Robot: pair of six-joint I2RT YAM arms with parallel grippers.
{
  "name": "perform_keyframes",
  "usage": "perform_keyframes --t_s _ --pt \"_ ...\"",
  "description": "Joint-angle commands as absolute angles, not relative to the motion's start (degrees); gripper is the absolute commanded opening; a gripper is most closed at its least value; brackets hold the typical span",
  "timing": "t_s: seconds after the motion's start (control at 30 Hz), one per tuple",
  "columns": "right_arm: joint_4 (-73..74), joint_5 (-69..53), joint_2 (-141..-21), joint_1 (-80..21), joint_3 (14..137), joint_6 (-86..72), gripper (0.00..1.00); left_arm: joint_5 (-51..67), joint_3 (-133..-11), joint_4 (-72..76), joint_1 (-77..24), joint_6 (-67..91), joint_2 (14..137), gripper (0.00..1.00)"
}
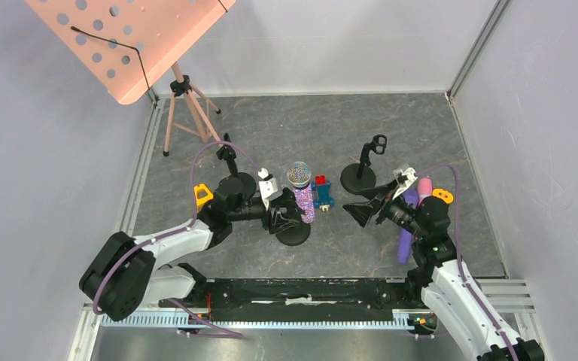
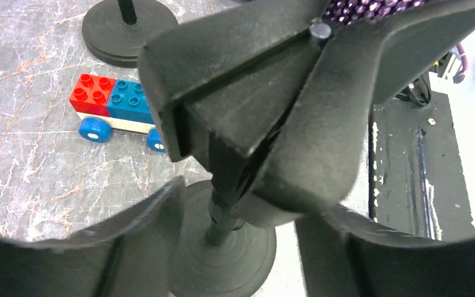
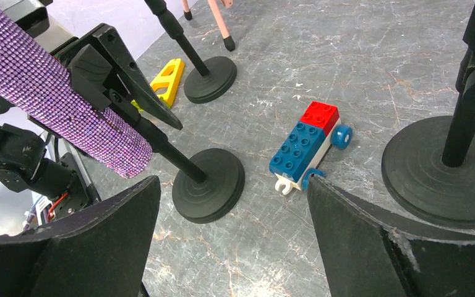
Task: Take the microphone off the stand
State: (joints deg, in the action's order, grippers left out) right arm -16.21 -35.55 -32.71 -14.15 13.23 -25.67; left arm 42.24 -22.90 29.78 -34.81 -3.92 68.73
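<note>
The microphone (image 1: 303, 199), a purple rhinestone-studded cylinder with a silver mesh ball head, sits clipped in its matte black, round-based stand (image 1: 294, 234). Its long axis tilts steeply, head up and away from the arm bases. The left gripper (image 1: 283, 213) straddles the stand with its jaws apart. The right gripper (image 1: 369, 206) gapes wide.

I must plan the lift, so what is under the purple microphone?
Under the microphone sits its black clip, on a thin post with a round base on the table. How the clip grips it is hidden.
</note>
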Motion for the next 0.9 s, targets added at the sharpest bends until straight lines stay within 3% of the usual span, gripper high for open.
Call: perform_keyframes --t_s 0.0,0.23,0.4,0.6,0.77,0.87 --pt "-17.5 -34.7 -33.1 -14.3 13.3 -25.7 0.93 44.4 -24.9 36.9 -34.5 -3.5 71.1 0.6" --pt "-18.9 -34.8 -34.1 -14.3 13.2 -26.5 0.93 41.8 -19.7 48.3 -34.6 6.7 71.6 0.3" --pt "-21.2 -37.3 -34.7 -14.6 12.9 -27.2 0.93 32.1 -14.4 54.0 -37.9 10.5 69.3 0.14" --pt "-20.4 -34.9 -34.2 -19.0 14.3 -26.0 0.93 3.9 -13.0 50.5 -53.9 8.0 65.4 0.08" --pt "-0.3 -10.0 -33.2 -27.9 23.6 -19.0 0.91 -19.7 -12.5 50.7 -63.5 11.9 65.3 0.04" --pt "0.5 -7.3 -29.0 -29.6 23.9 -18.4 0.9 -32.6 -13.1 50.7 -68.4 12.8 66.7 0.03"
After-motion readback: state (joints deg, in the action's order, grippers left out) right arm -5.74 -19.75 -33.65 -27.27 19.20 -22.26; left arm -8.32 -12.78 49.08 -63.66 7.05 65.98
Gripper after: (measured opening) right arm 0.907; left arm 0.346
